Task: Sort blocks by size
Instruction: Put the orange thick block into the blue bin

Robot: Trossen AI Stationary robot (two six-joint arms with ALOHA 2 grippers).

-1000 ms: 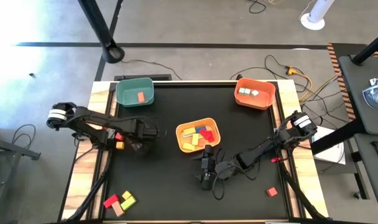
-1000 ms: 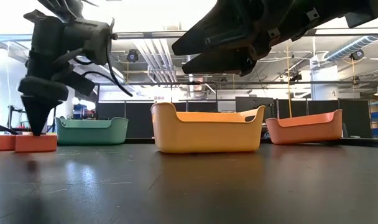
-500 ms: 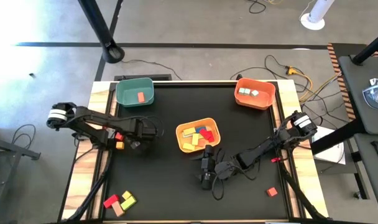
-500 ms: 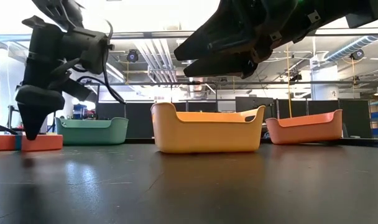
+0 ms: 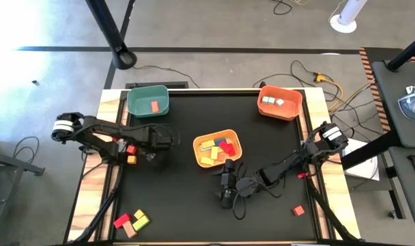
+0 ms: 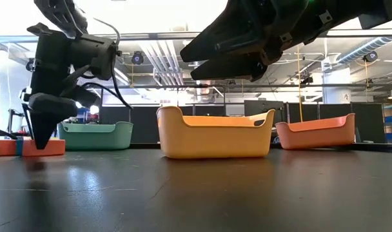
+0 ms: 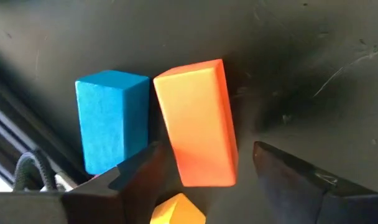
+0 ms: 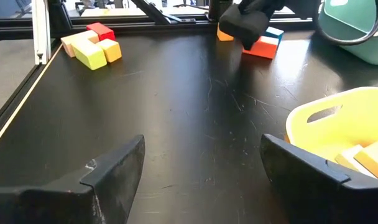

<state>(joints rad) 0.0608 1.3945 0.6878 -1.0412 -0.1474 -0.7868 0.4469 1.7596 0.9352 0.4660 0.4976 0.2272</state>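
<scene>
The left end effector (image 7: 204, 165) is hanging over the left edge of the counter (image 5: 194, 198), its fingers standing apart on either side of an orange block (image 7: 198, 121) that is lying flat, not yet clamped. A blue block (image 7: 111, 118) is sitting just beside the orange one, and a yellow block (image 7: 176, 211) is peeking in near the fingers. The risk here, as I judge it, is that one finger is coming down so close to the blue neighbour that a closing grip may nudge or pinch it too, or twist the orange block, which is lying at a slant to the fingers.

The green bin (image 5: 148, 101) is holding one red block (image 5: 154, 106). The yellow bin (image 5: 218, 147) is holding several blocks, yellow, red and blue. The right end effector (image 8: 201, 165) is waiting near the front of that bin, fingers spread wide and holding nothing. The orange bin (image 5: 280, 102) is holding a few pale blocks. More blocks are lying loose at the front left corner (image 5: 130, 221), and a red one (image 5: 298, 210) at the front right
</scene>
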